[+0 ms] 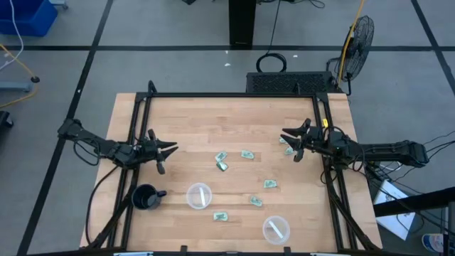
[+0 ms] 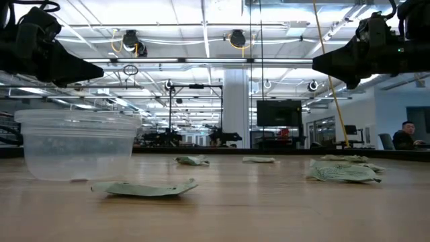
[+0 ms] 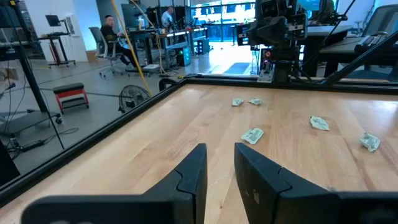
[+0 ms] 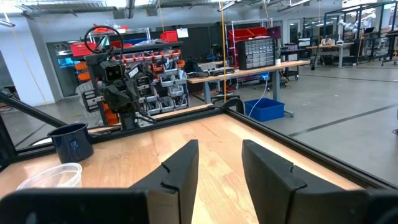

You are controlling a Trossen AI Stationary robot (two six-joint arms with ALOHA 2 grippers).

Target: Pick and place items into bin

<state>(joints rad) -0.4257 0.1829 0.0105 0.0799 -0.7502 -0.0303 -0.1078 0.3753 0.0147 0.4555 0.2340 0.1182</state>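
Several small pale green-and-white crinkled packets lie flat on the wooden table, scattered across its middle [image 1: 247, 153] and right half [image 1: 270, 183]; one lies near the front edge [image 1: 220, 215] [image 2: 144, 189]. My left gripper [image 1: 169, 156] [image 3: 219, 152] is open and hovers over bare wood at the table's left side, pointing right. My right gripper [image 1: 288, 144] [image 4: 219, 149] is open and hovers at the right side, pointing left, above two packets [image 1: 288, 150]. Both are raised clear of the table in the low view.
Two clear round cups stand on the table, one near the front middle [image 1: 199, 195] [image 2: 77, 144] and one at the front right [image 1: 276, 229]. A black mug [image 1: 146, 197] [image 4: 71, 142] stands at the front left. A black frame rail [image 1: 234, 94] borders the table.
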